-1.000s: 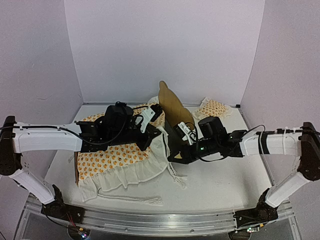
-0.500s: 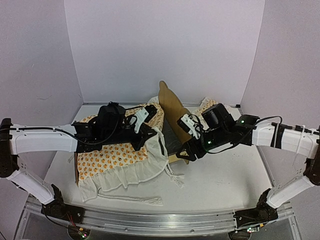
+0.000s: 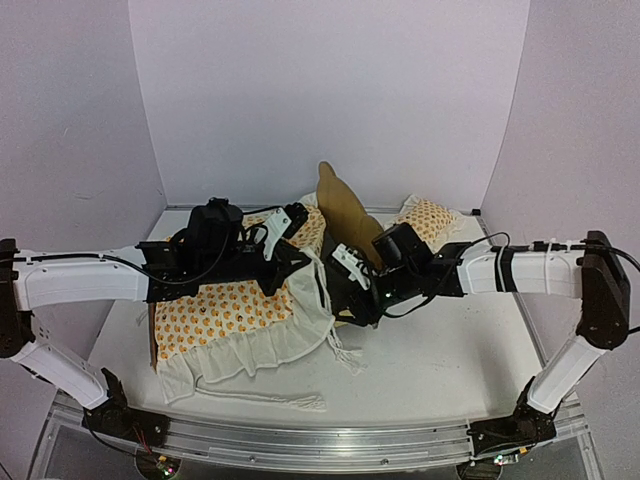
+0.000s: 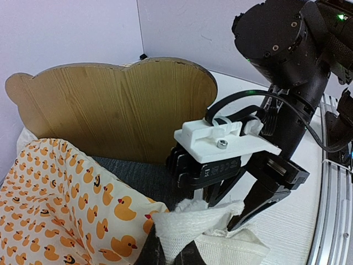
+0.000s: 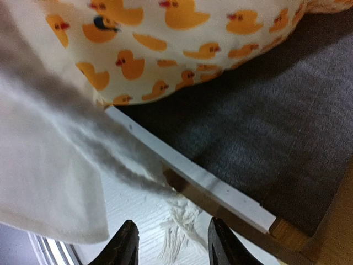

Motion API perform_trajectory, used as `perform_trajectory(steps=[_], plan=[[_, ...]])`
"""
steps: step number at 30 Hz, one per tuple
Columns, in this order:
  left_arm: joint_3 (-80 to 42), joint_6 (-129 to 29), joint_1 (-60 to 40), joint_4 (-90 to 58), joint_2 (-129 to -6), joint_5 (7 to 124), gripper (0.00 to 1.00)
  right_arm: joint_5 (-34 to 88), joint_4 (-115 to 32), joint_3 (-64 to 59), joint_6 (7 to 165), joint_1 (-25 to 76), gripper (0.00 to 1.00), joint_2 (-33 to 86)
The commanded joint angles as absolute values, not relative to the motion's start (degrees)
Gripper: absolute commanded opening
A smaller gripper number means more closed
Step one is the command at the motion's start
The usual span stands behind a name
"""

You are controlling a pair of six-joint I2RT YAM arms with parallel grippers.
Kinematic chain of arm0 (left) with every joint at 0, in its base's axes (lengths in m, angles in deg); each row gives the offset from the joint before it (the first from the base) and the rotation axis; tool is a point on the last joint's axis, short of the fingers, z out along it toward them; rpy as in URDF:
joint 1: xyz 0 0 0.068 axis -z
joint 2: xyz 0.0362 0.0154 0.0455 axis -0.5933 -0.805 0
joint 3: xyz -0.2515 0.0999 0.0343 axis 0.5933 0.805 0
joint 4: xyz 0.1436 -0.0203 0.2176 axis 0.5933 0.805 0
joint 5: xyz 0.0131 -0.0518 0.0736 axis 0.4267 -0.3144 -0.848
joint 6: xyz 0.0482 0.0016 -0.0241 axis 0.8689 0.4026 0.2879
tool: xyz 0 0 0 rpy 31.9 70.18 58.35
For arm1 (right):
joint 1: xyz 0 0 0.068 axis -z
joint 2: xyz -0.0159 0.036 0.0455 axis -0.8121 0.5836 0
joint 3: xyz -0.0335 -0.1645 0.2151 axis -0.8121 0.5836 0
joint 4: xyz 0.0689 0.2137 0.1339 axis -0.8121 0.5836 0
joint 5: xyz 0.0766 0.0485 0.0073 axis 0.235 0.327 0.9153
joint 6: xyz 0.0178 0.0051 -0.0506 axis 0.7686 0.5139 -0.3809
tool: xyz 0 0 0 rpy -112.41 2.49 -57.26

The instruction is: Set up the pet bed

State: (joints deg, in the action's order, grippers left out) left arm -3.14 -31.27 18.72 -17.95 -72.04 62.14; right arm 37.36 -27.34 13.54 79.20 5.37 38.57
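Plywood pet bed (image 3: 345, 210), small and light, with a dark grey base panel and a scalloped bear-ear headboard, sits at the centre of the white table (image 3: 440, 370). Its headboard is upright at 3 o'clock and the base reaches toward 9 o'clock. The left gripper (image 3: 300, 262), coming in from 9 o'clock, is clamped tight on the white ruffled edge of the orange duck-print bedding (image 3: 230, 310), holding it raised over the bed's headboard end. The rest of the bedding is spread over the base further toward 9 o'clock. The right gripper (image 3: 348, 300), reaching in from 3 o'clock, hangs over the bed's near side rail with its fingers partly spread and nothing between them. A white frayed tassel (image 5: 177, 229) lies on the table below the gap. Half a second ago this gripper was lifted and sat further toward 3 o'clock. It has since dropped and pushed toward 9 o'clock, up against the ruffle. The left gripper has drawn its fabric slightly toward 9 o'clock over the past second. A small matching duck-print pillow (image 3: 425, 215) rests at 2 o'clock of the headboard, unmoved.
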Motion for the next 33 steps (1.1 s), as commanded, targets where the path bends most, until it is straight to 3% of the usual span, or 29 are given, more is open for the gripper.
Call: perform_trajectory(steps=[1,9,13,15,22,28,33], plan=[[-5.6,-31.1,18.2,-21.0,-70.1,64.0,0.00,38.9,-36.0,11.9,81.0,5.2,0.41,40.4],[-5.5,-31.4,17.9,-21.0,-70.2,63.6,0.00,42.0,-38.3,10.5,83.0,5.2,0.31,42.5],[-5.1,-31.5,17.7,-21.0,-69.9,62.0,0.00,43.3,-38.1,11.0,85.0,5.2,0.06,42.0],[-4.7,-31.6,17.4,-21.0,-69.6,60.9,0.00,43.6,-36.2,11.6,86.5,5.2,0.00,40.4],[-3.7,-31.4,16.7,-20.8,-68.8,60.3,0.00,42.0,-21.8,13.8,91.8,5.1,0.00,32.3],[-4.4,-31.0,16.6,-20.8,-70.7,63.6,0.00,38.7,0.6,5.2,91.4,4.8,0.00,32.1],[-5.5,-31.4,16.6,-20.7,-73.1,66.5,0.00,28.7,11.7,1.2,92.3,2.9,0.00,32.0]])
